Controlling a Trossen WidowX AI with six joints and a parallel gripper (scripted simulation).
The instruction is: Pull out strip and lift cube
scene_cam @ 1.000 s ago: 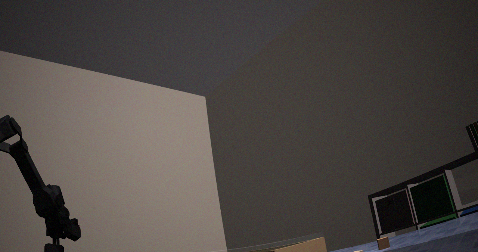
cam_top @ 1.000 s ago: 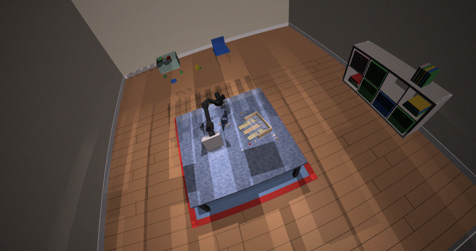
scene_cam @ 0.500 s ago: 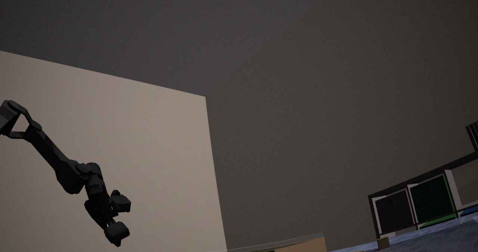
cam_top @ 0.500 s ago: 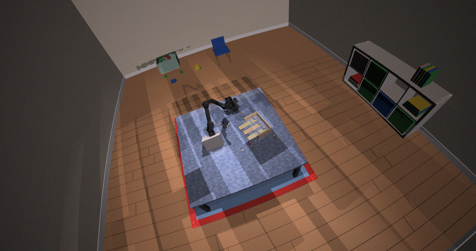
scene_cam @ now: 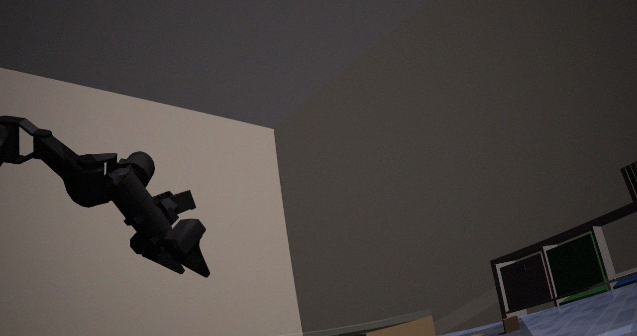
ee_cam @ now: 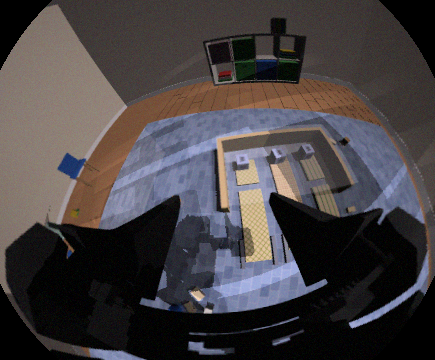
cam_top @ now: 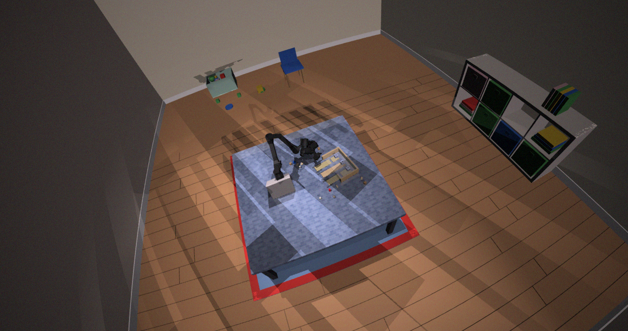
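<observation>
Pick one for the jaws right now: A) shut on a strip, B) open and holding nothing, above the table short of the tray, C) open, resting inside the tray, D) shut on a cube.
B: in the wrist view the gripper has its jaws wide apart with nothing between them, and the wooden tray with its strips lies ahead of the tips; the exterior view shows it hanging in the air.
</observation>
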